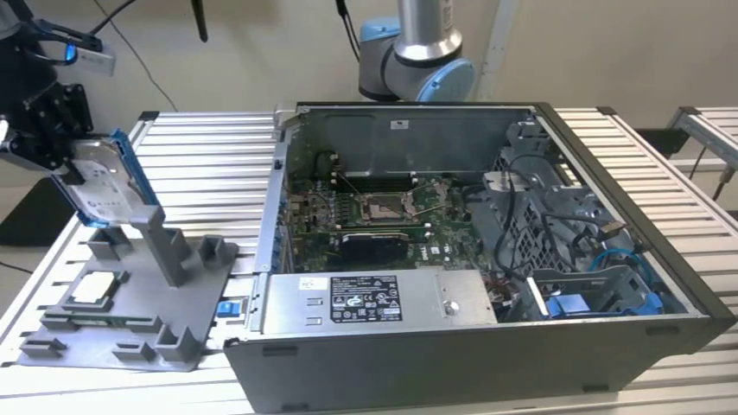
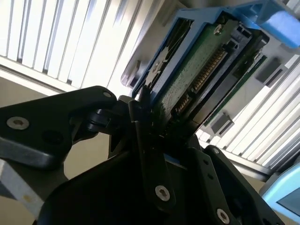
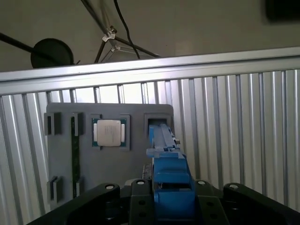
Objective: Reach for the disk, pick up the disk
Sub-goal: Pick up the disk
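The disk (image 1: 106,184) stands on edge at the exterior view's left, over the back of a grey holder plate (image 1: 138,333). It is silver-grey with a white label and blue rails. My black gripper (image 1: 72,166) is shut on its upper part. In the second wrist view the black fingers (image 2: 140,126) clamp the disk (image 2: 197,70), whose green circuit board and connector face the camera. In the first wrist view the disk's blue rail (image 3: 164,140) runs out from my gripper (image 3: 171,185) toward the holder plate (image 3: 61,154). I cannot tell whether the disk's lower edge still touches the holder's posts.
A small square silvery chip (image 1: 92,290) (image 3: 109,132) lies in a recess of the holder plate. An open computer case (image 1: 461,354) stands just to the exterior view's right of the plate, with a blue bracket (image 1: 576,304) inside. The slatted metal table (image 1: 207,164) carries everything; the arm's base (image 1: 416,60) stands behind the case.
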Controlling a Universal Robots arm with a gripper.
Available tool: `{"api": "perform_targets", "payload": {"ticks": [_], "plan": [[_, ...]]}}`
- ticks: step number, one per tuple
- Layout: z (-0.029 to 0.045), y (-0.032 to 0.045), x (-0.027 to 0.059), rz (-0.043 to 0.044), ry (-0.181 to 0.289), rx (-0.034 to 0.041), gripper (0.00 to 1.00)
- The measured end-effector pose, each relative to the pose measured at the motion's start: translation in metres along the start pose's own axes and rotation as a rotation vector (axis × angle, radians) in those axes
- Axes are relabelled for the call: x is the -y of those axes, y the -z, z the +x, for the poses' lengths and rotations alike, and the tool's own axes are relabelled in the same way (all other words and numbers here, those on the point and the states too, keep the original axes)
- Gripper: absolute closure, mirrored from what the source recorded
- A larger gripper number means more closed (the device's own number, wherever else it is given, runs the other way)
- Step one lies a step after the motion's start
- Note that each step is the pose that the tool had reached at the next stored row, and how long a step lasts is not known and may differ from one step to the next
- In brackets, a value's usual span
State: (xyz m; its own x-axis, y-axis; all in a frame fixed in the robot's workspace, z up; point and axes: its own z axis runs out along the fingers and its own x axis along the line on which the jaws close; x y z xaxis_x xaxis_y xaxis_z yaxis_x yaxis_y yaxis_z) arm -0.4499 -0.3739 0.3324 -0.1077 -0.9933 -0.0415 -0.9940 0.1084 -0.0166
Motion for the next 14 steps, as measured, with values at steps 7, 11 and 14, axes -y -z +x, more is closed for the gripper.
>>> {"api": "perform_targets", "payload": {"ticks": [7,11,14], "plan": [[-0.0007,0.0165,0.0003,-0.0001,0.003,0.0,1.0],[-0.0011,0.0259,0.0004,-0.0005,0.012,0.0002,1.0],[-0.0014,0.032,0.0007,-0.0016,0.02,0.0002,1.0]]}}
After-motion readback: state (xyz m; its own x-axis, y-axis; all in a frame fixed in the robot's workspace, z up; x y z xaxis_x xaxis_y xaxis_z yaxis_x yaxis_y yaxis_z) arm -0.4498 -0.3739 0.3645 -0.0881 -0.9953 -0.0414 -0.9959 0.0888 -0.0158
